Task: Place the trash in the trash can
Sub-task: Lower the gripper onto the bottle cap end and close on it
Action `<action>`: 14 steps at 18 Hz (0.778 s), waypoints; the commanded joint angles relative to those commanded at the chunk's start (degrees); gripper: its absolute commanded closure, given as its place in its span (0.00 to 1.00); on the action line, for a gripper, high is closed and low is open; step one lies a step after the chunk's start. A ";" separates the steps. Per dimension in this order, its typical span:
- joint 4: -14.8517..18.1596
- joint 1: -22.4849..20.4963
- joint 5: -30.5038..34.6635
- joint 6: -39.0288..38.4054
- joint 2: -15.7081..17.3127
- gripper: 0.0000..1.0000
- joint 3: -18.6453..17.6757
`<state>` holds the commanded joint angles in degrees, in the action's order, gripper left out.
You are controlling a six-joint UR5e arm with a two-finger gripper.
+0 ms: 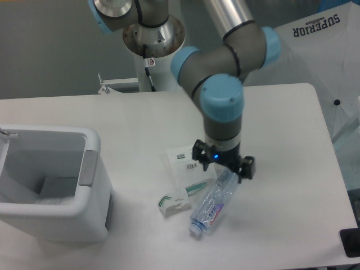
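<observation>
A: Where does the pincer (223,163) sit?

B: Above the far end of the clear plastic bottle (212,202), its two fingers spread to either side and released, grasping nothing. Whether it touches the bottle I cannot tell.

A: And the trash?

B: All three pieces lie together near the middle of the counter (281,124). The bottle lies slanted, white cap toward the near-left, base under the pincer. The flat white barcode packet (189,163) lies just left of the pincer, its right edge partly hidden by it. The small white-green wrapper (174,201) lies nearer, just left of the bottle's cap end.

A: The trash can?

B: The white bin (50,183) stands at the left edge of the counter, well apart from the trash, open side up, grey tab (89,167) on its right rim. Whether anything lies on its bottom I cannot tell.

A: Room to move?

B: Bare counter runs between wrapper and bin, also right of the bottle up to the right edge, and across the far half. The bottle's cap lies near the counter's near edge.

A: Anything around?

B: The arm's base column (153,45) rises beyond the far edge. A white sheet printed SUPERIOR (318,25) hangs at the far right. A dark object (351,242) sits off the near-right corner.
</observation>
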<state>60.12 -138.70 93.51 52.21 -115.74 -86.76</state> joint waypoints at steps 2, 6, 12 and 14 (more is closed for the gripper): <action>0.70 0.88 -0.35 0.00 -1.06 0.00 1.41; 0.09 3.87 0.18 -0.96 -3.69 0.00 1.59; 0.18 4.84 0.18 -2.02 -8.09 0.00 5.19; 0.79 4.93 0.18 -1.85 -10.02 0.00 8.34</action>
<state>60.90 -133.77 93.69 50.36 -125.76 -78.42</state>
